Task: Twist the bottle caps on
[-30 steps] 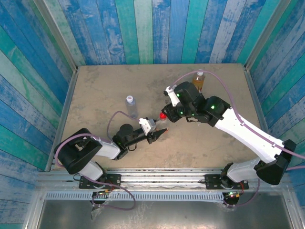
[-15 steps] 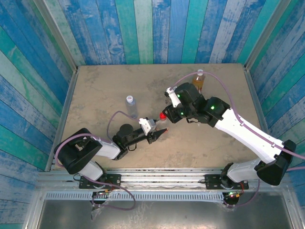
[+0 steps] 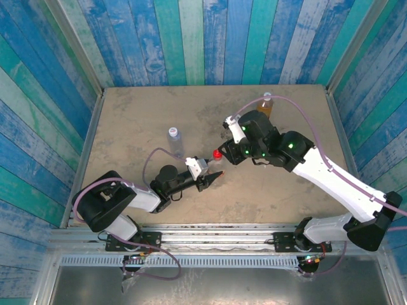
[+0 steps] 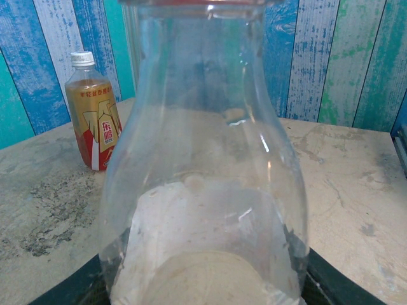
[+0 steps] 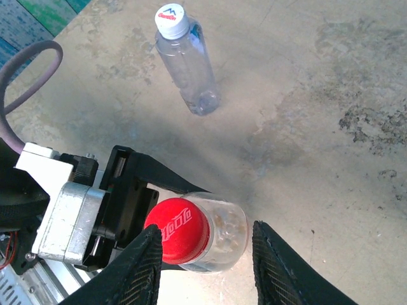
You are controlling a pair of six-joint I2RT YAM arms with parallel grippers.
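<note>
- Red cap [image 5: 177,230]: bright red, round, with white lettering across its top; it sits on the neck of the clear bottle [image 5: 222,244], and how tightly it is threaded cannot be told
- Clear bottle: colourless, see-through plastic with sloping shoulders and a pale label patch low on its wall; it is held in the air near the middle of the table [image 3: 140,108], just in front of the left arm
- Left gripper [image 3: 208,178]: closed on the lower body of the clear bottle, with dark fingers on either side of it
- Right gripper [image 5: 205,225]: poised above the red cap with jaws apart, wider than the cap; one finger is at the cap's edge and the other is clear of the bottle's shoulder
- Bluish bottle [image 5: 187,63]: clear, slim and upright, carrying a white cap [image 5: 172,19] with a red mark; it stands apart, left of the grippers and farther back
- Amber bottle [image 4: 94,117]: amber liquid, orange label and a white top; it stands upright near the far edge of the table, close to the blue plank wall [image 3: 191,38]
</note>
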